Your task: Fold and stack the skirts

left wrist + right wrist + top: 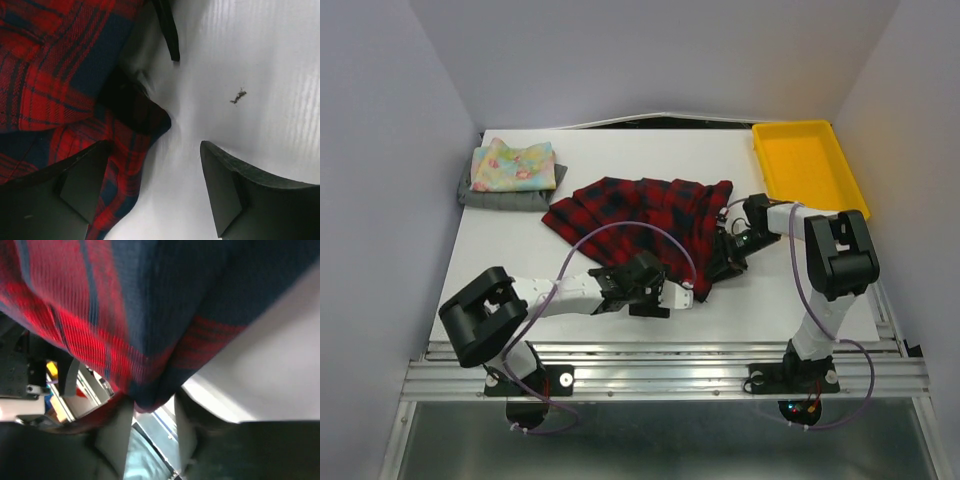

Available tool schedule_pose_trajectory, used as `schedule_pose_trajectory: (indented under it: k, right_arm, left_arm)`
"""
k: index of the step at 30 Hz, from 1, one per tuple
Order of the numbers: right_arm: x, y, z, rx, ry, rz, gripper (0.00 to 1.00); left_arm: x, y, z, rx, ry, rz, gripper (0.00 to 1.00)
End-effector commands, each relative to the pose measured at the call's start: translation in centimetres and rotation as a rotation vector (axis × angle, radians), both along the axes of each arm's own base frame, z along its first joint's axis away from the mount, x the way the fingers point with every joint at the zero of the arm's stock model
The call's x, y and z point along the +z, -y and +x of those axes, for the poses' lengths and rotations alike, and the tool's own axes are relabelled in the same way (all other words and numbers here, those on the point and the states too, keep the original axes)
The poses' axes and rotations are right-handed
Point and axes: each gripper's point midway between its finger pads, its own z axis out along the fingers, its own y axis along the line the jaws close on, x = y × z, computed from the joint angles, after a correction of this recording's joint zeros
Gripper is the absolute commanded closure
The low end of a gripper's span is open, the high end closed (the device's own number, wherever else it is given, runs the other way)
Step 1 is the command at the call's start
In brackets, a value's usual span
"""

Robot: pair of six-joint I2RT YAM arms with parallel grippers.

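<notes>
Top view: I am counting three skirts. The floral skirt (515,165) is lying folded on the grey skirt (492,198) at the far left. The plaid skirt (640,210) is lying spread mid-surface (520,250), long axis left to right. The left claw (655,290) is hovering at its near hem and the right claw (730,255) at its right end.

Left wrist: the left claw (152,150) is standing released, and the plaid skirt (55,75) is lying to its left.

Right wrist: the plaid skirt (150,315) is draping over the right claw (152,432); I cannot tell whether it is gripping.

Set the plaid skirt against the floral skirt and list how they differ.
The plaid skirt lies spread out; the floral skirt is folded small. The plaid skirt is red and dark; the floral skirt is pastel. The plaid skirt lies on the table; the floral skirt sits atop the grey skirt. Both are cloth.
</notes>
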Motion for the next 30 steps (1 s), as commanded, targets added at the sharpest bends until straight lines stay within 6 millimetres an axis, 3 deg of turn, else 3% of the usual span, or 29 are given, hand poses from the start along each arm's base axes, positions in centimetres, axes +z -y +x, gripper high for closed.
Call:
schedule_pose_trajectory:
  k: [1,3,4,5,7,8,11,16,18,20,21,24,26,28,29,30]
  right_arm:
    - [1.0,-1.0,1.4,0.030,0.032,0.050,0.65]
    - [1.3,-1.1,1.8,0.039,0.043,0.054,0.79]
    - [1.6,-1.0,2.0,0.042,0.049,0.051,0.93]
    - [1.7,-0.9,2.1,0.064,0.080,0.050,0.99]
    - [2.8,-0.4,2.6,0.067,0.105,0.040,0.99]
    - [3.0,0.4,3.0,0.063,0.132,0.030,0.99]
    - [4.4,2.5,3.0,0.052,0.139,0.003,0.99]
    - [3.6,5.3,2.5,0.037,0.106,-0.057,0.99]
    - [3.2,6.2,2.5,0.036,0.092,-0.072,0.99]
    - [3.1,6.5,2.8,0.051,0.092,-0.089,0.99]
    - [2.7,6.7,2.7,0.053,0.064,-0.099,0.99]
    - [1.2,8.2,3.3,0.061,0.052,-0.194,0.99]
    - [-0.1,10.2,3.5,0.074,0.048,-0.276,0.99]
    - [-0.5,10.8,3.8,0.093,0.052,-0.304,0.97]
    - [-0.3,10.9,4.1,0.102,0.063,-0.306,0.89]
    - [0.6,10.6,4.6,0.118,0.087,-0.274,0.62]
  left_arm:
    - [1.1,1.6,3.0,0.058,0.114,-0.023,0.20]
    - [1.1,1.5,3.5,0.075,0.126,-0.005,0.37]
    - [1.1,1.2,3.4,0.078,0.126,0.006,0.45]
    - [1.3,1.0,3.3,0.072,0.125,0.009,0.64]
    - [3.1,0.5,2.9,0.067,0.131,-0.017,0.82]
    - [3.0,-0.4,1.9,0.051,0.097,0.004,1.00]
    - [8.8,-2.2,0.1,0.019,0.028,-0.155,1.00]
    - [12.8,-7.2,-1.1,0.005,0.041,-0.210,1.00]
    - [12.9,-9.6,-1.1,0.042,0.005,-0.188,1.00]
    - [13.0,-10.6,-1.1,0.053,-0.030,-0.183,1.00]
    - [12.7,-11.7,0.0,0.114,-0.047,-0.184,1.00]
    - [12.9,-12.3,2.2,0.212,-0.098,-0.237,1.00]
    - [12.1,-13.7,4.8,0.310,-0.145,-0.256,1.00]
    - [10.9,-15.4,6.9,0.385,-0.188,-0.254,1.00]
    - [10.5,-15.5,7.2,0.380,-0.203,-0.246,1.00]
    - [9.9,-15.5,7.3,0.348,-0.213,-0.229,1.00]
